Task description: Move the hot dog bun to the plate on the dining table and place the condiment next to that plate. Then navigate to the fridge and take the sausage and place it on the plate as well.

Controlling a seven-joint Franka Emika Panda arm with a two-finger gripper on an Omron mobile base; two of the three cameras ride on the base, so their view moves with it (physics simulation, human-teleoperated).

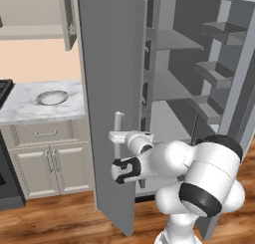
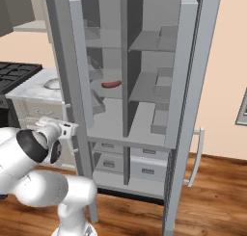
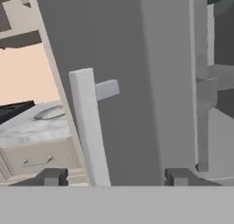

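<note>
Wood-floored kitchen, robot parked at the fridge [image 2: 140,85] with both doors swung wide, so the shelves are reachable. Nearest: gripper [image 3: 112,176] sits at the left door's vertical handle [image 3: 89,127], fingertips [image 3: 51,176] spread on either side of the bar, jaws apart and not clamping it; looks like a release after the pull. Beyond, inside, the sausage [image 2: 111,84] lies alone on a mid-height shelf in the left compartment, near its front edge; other shelves and door bins look bare. Farther left, a small silvery dish [image 1: 52,96] rests mid-counter, apparently empty. Next: reach in for the sausage.
</note>
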